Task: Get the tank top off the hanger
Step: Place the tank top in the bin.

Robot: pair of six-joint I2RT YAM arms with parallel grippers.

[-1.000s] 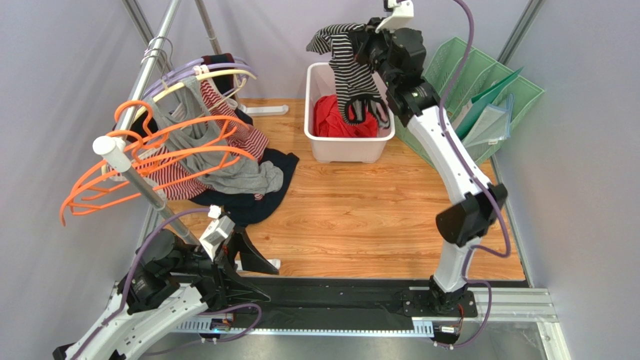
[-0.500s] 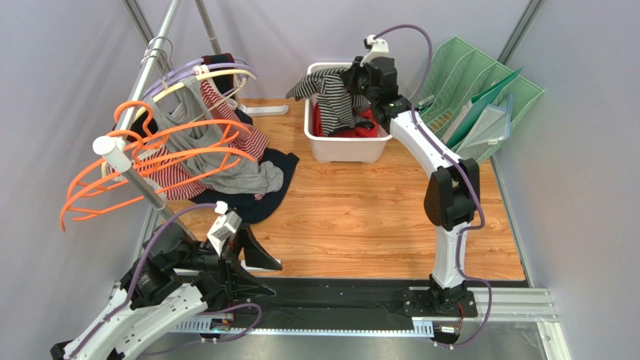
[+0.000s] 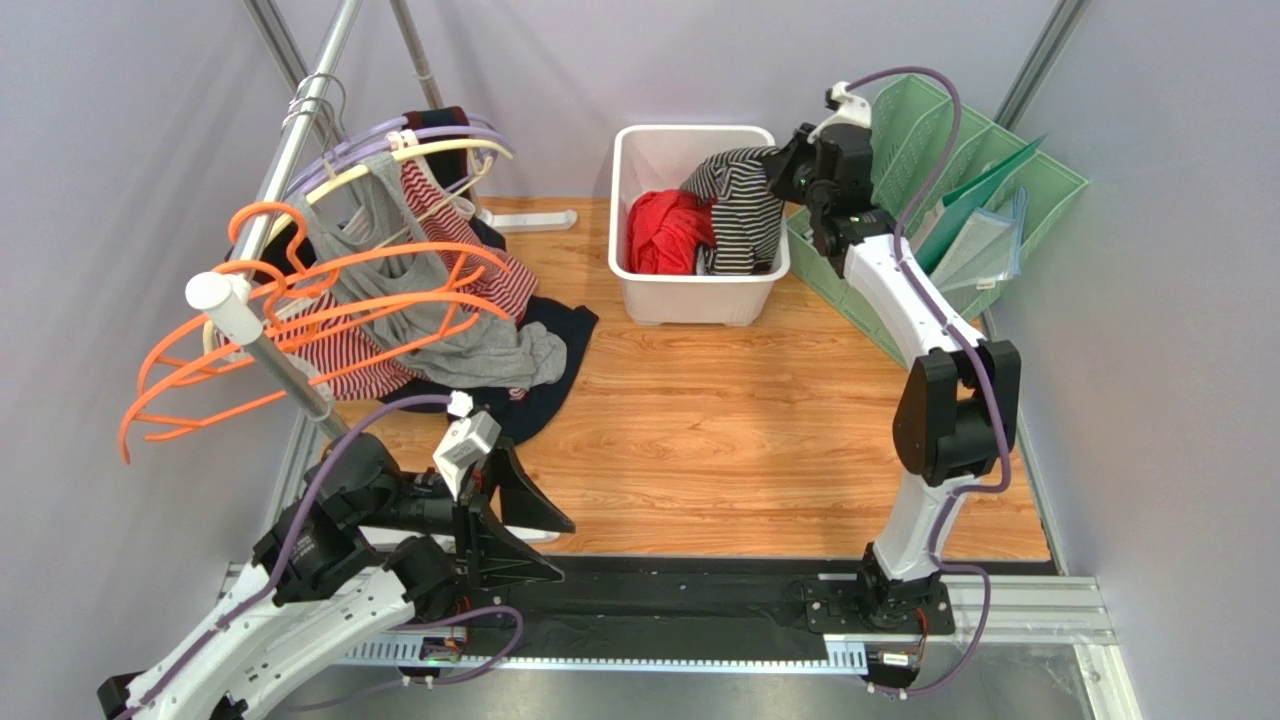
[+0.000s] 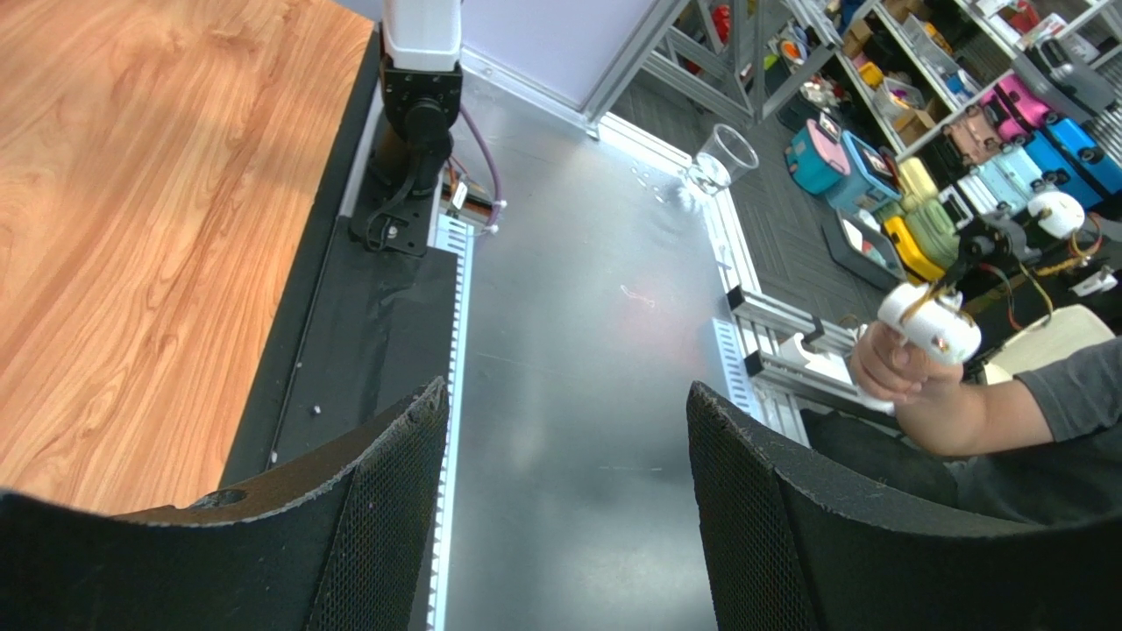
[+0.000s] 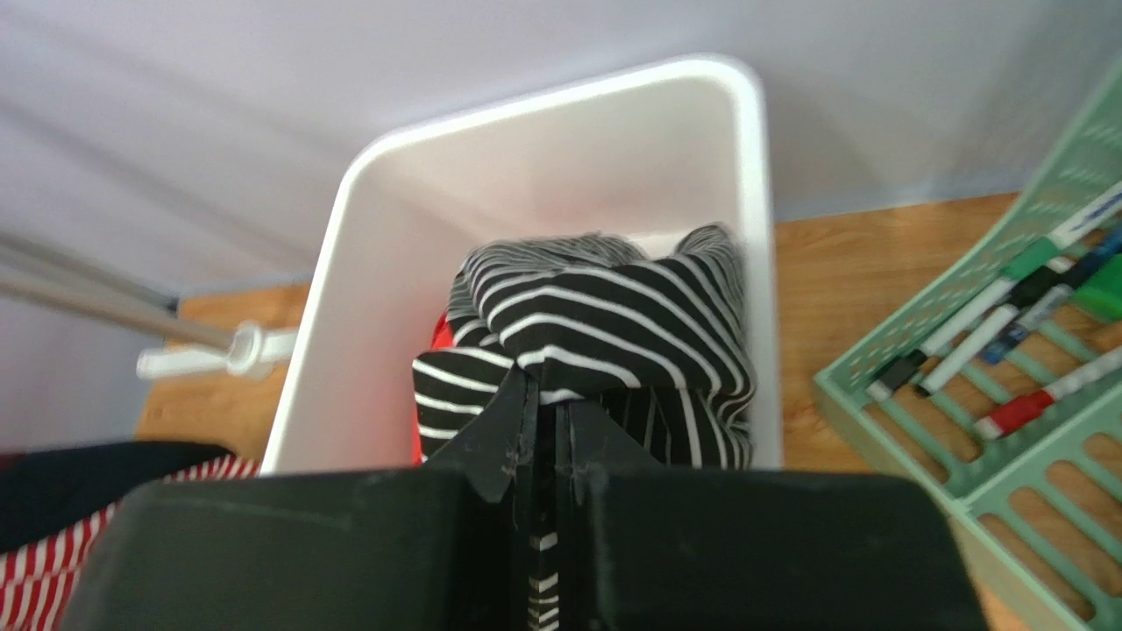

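My right gripper (image 3: 784,168) is shut on a black-and-white striped tank top (image 3: 739,203) and holds it over the right side of the white bin (image 3: 699,297). In the right wrist view the striped top (image 5: 619,322) bunches inside the bin (image 5: 757,263), pinched between my closed fingers (image 5: 501,441). Cream and purple hangers (image 3: 323,285) on the rack at left carry grey and red-striped garments (image 3: 481,353). My left gripper (image 3: 519,518) is open and empty near the table's front edge; its view looks past the table edge at the metal floor, right arm's base, left gripper (image 4: 566,434).
A red garment (image 3: 666,228) lies in the bin's left side. A green file rack (image 3: 977,195) stands at the right of the bin. A metal clothes rail (image 3: 278,368) slants across the left. A dark garment (image 3: 526,398) lies on the wooden table.
My right gripper has swung down and to the right with the striped top, lowering it into the bin. The left arm has shifted slightly right.
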